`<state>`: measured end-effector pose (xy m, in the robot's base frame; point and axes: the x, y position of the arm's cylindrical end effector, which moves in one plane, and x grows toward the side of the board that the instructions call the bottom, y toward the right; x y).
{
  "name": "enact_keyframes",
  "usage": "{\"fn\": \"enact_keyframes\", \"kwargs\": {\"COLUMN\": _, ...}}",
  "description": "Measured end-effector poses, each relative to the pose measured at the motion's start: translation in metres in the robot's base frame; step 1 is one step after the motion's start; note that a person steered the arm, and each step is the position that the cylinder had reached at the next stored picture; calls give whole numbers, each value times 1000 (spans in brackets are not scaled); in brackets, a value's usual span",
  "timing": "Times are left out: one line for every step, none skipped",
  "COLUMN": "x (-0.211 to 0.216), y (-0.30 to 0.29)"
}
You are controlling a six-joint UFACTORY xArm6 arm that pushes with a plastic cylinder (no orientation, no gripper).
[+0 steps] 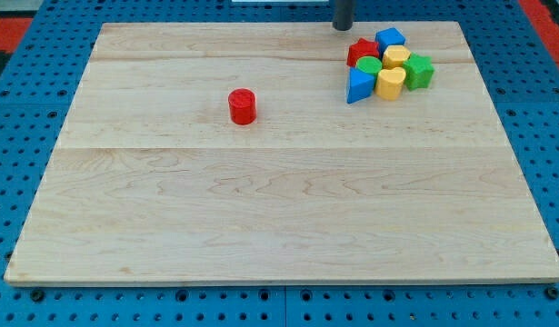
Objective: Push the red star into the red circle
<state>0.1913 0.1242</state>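
Observation:
The red star [361, 51] sits at the left upper edge of a cluster of blocks near the view's top right. The red circle [243, 105], a short red cylinder, stands alone left of the cluster, well apart from it. My tip [343, 26] is at the board's top edge, just above and slightly left of the red star, with a small gap between them. The rod's upper part is cut off by the view's top.
The cluster also holds a blue block [390, 38], a green cylinder [369, 66], a yellow block [395, 57], a green block [419, 71], a yellow cylinder [390, 83] and a blue triangle [357, 86]. The wooden board [279, 227] lies on a blue perforated table.

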Motion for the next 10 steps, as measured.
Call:
{"fn": "enact_keyframes", "kwargs": {"x": 8, "y": 118}}
{"fn": "enact_keyframes", "kwargs": {"x": 57, "y": 166}}
{"fn": "enact_keyframes", "kwargs": {"x": 98, "y": 142}}
{"fn": "enact_keyframes", "kwargs": {"x": 88, "y": 95}}
{"fn": "enact_keyframes", "kwargs": {"x": 88, "y": 37}}
{"fn": "enact_keyframes", "kwargs": {"x": 83, "y": 3}}
{"fn": "enact_keyframes", "kwargs": {"x": 67, "y": -35}}
{"fn": "enact_keyframes", "kwargs": {"x": 41, "y": -51}}
{"fn": "enact_keyframes", "kwargs": {"x": 58, "y": -63}}
{"fn": "enact_keyframes", "kwargs": {"x": 47, "y": -98}}
